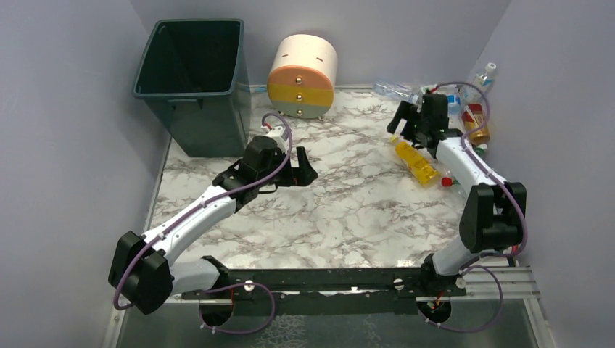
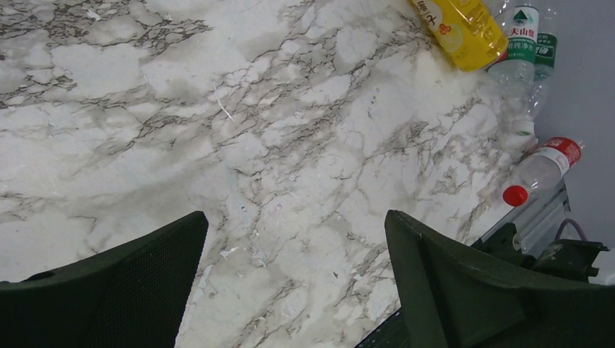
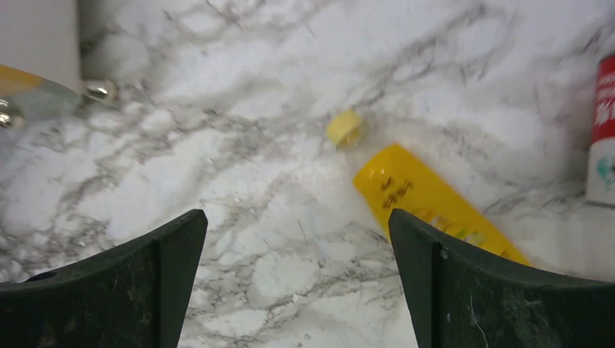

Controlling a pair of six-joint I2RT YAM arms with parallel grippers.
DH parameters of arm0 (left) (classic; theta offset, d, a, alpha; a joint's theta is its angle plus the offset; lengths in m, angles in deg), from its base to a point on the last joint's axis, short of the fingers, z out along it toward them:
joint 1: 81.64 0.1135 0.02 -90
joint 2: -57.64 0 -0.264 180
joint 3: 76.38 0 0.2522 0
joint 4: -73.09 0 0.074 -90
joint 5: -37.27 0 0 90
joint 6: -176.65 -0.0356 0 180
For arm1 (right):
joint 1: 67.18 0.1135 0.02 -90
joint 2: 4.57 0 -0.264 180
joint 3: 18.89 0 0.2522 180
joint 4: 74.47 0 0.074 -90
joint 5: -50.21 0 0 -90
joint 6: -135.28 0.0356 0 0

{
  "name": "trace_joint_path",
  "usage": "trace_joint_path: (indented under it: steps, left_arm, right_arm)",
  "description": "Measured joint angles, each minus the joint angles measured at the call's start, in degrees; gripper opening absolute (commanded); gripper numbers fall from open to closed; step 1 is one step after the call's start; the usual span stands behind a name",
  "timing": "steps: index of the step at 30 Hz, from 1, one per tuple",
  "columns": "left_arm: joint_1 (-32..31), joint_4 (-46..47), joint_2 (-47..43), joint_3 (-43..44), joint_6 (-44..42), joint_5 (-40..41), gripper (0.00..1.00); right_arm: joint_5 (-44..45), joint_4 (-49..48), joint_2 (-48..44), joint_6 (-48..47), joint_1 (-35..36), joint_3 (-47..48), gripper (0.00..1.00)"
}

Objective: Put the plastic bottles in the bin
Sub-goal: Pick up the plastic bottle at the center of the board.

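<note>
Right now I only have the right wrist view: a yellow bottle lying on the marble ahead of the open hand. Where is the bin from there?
Observer: The bin stands in the far left corner, across the table from the right hand.
Operator: Is anything inside it?
Observer: The top view looks down into it, and no bottle shows there, only its dark walls and floor.
Operator: And the left hand?
Observer: The left hand is open and holds nothing. It is over the middle of the table, close to the bin's near right corner.
</note>
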Motion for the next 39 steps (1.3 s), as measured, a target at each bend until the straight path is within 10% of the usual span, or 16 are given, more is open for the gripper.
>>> trace_joint_path:
  steps: [8, 39]
  left_arm:
    - [-1.62, 0.68, 1.27, 0.00, 0.39, 0.48, 0.99]
    - [-7.85, 1.51, 6.01, 2.27, 0.68, 2.99, 0.99]
  right_arm:
    - [5.14, 6.91, -0.63, -8.63, -0.90, 14.49, 0.98]
    - [-0.72, 4.83, -2.95, -21.88, -1.84, -8.44, 0.95]
